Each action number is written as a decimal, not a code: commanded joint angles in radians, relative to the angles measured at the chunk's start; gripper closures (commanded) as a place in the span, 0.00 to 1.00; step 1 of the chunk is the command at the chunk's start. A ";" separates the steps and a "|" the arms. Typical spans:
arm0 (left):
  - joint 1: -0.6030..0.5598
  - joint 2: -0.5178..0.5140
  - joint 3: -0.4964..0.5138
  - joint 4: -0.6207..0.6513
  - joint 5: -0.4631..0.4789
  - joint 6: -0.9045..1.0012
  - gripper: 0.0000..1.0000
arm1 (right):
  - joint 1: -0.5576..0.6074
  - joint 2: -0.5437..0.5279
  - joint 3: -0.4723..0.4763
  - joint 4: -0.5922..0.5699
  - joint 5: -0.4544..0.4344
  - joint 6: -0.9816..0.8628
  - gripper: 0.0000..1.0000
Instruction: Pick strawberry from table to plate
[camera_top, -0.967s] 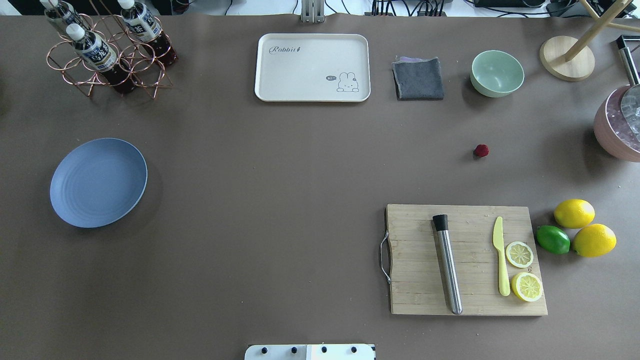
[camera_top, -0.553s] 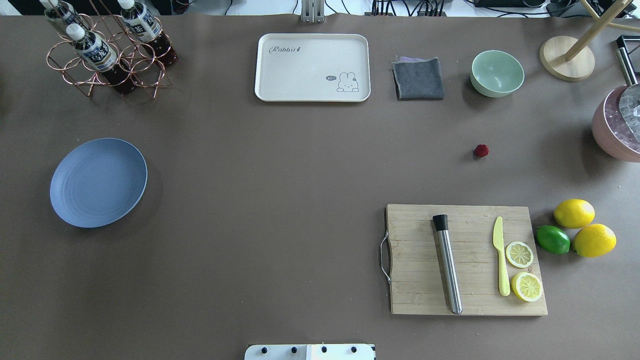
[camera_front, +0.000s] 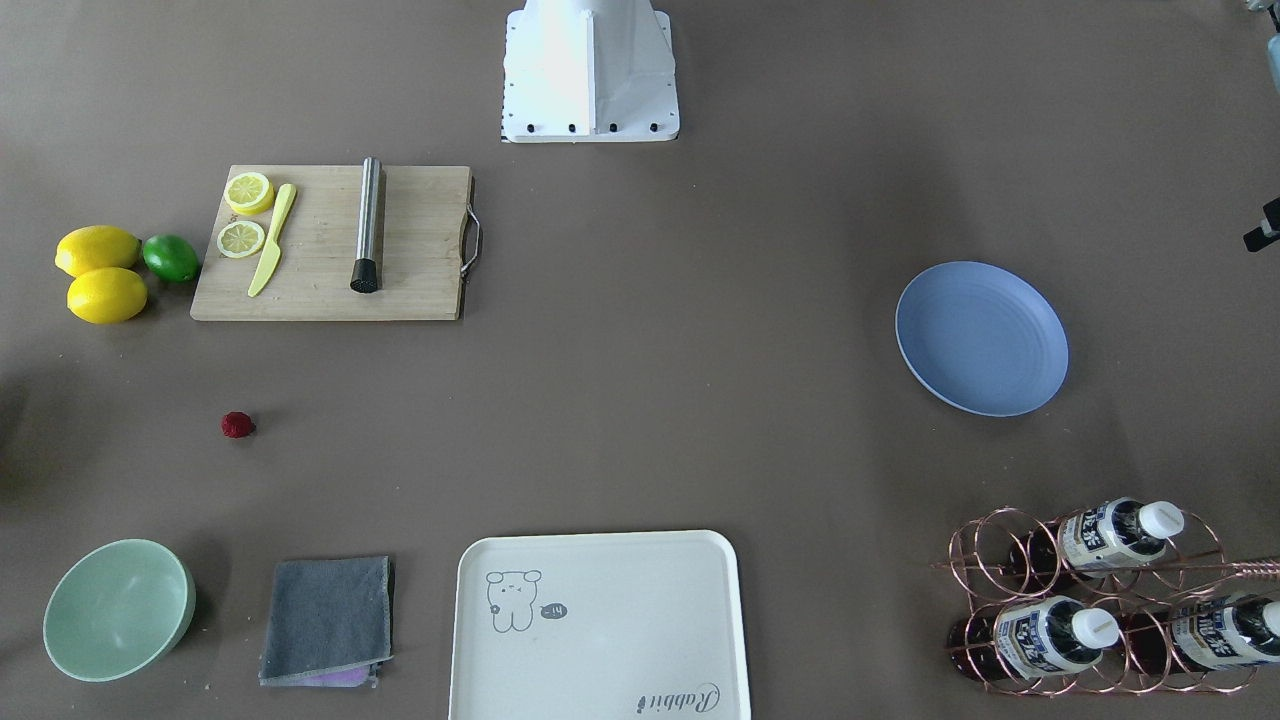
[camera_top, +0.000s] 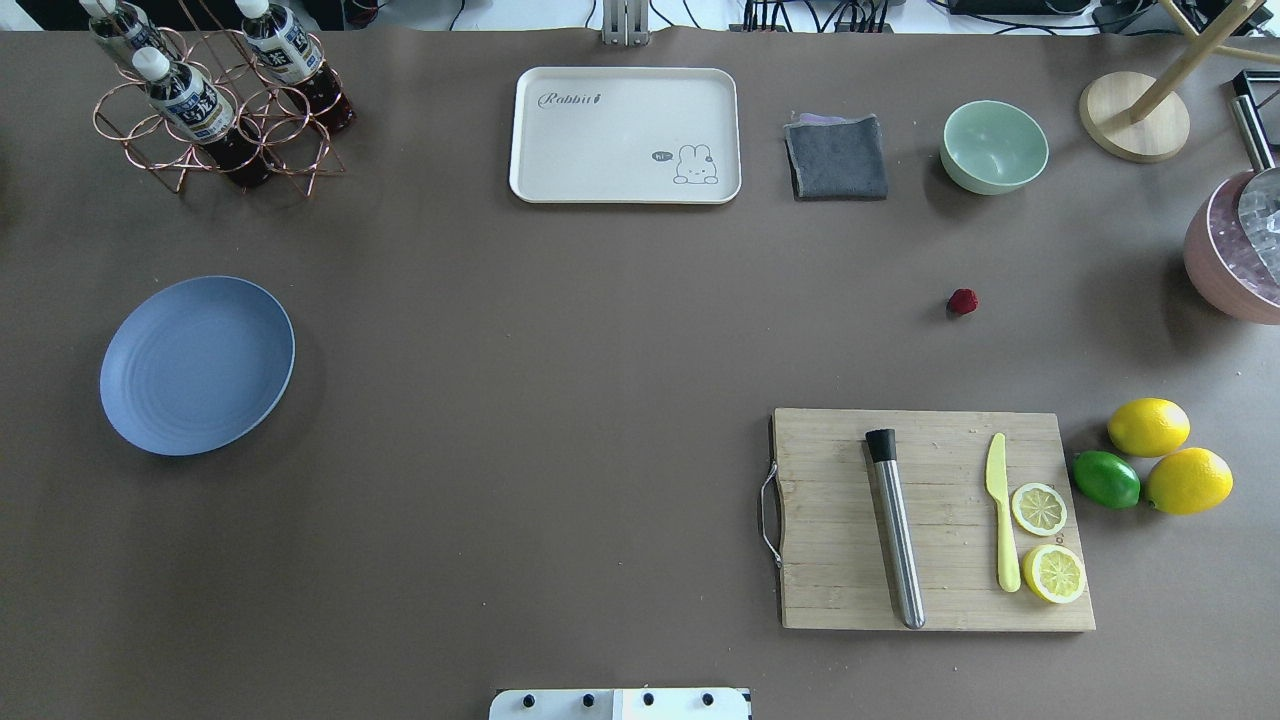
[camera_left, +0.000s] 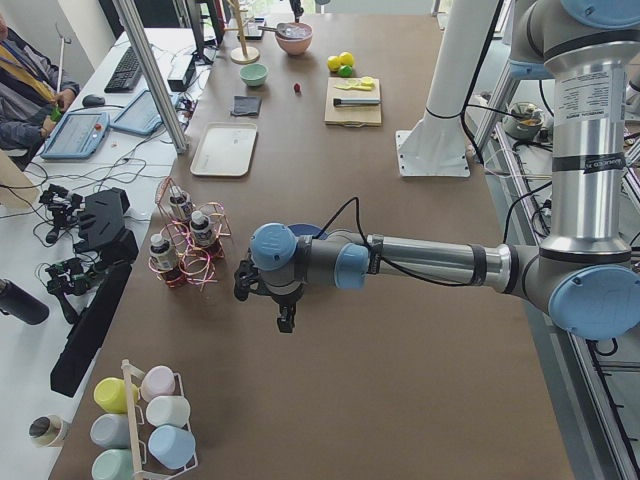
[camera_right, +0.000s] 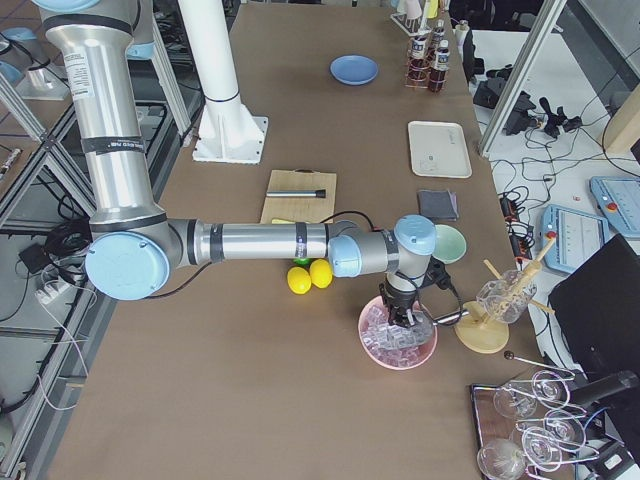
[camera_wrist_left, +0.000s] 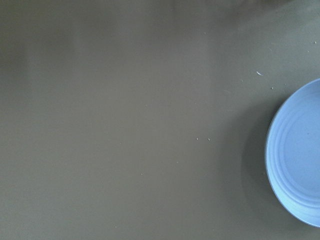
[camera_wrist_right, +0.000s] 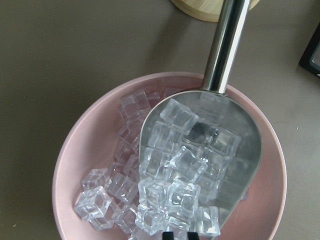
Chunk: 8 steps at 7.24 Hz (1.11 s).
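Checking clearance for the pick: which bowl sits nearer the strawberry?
The pale green bowl, empty, beyond the strawberry; the pink bowl of ice cubes sits farther off.

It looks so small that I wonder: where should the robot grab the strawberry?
Probably across its middle, from straight above. The strawberry is tiny and roundish and lies alone on the table, with nothing close beside it.
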<state>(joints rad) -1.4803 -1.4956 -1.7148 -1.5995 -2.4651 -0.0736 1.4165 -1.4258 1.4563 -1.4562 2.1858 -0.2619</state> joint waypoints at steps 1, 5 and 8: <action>0.000 0.002 -0.002 -0.002 0.000 0.000 0.02 | 0.025 -0.007 -0.011 -0.009 0.093 0.029 0.00; 0.000 0.002 -0.003 -0.005 -0.002 0.000 0.02 | 0.129 -0.066 0.013 -0.004 0.247 0.148 0.00; 0.000 -0.002 -0.005 -0.007 -0.002 0.005 0.02 | 0.180 -0.139 0.074 -0.004 0.240 0.156 0.00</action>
<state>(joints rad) -1.4803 -1.4955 -1.7184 -1.6054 -2.4666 -0.0703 1.5835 -1.5315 1.5023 -1.4618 2.4295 -0.1089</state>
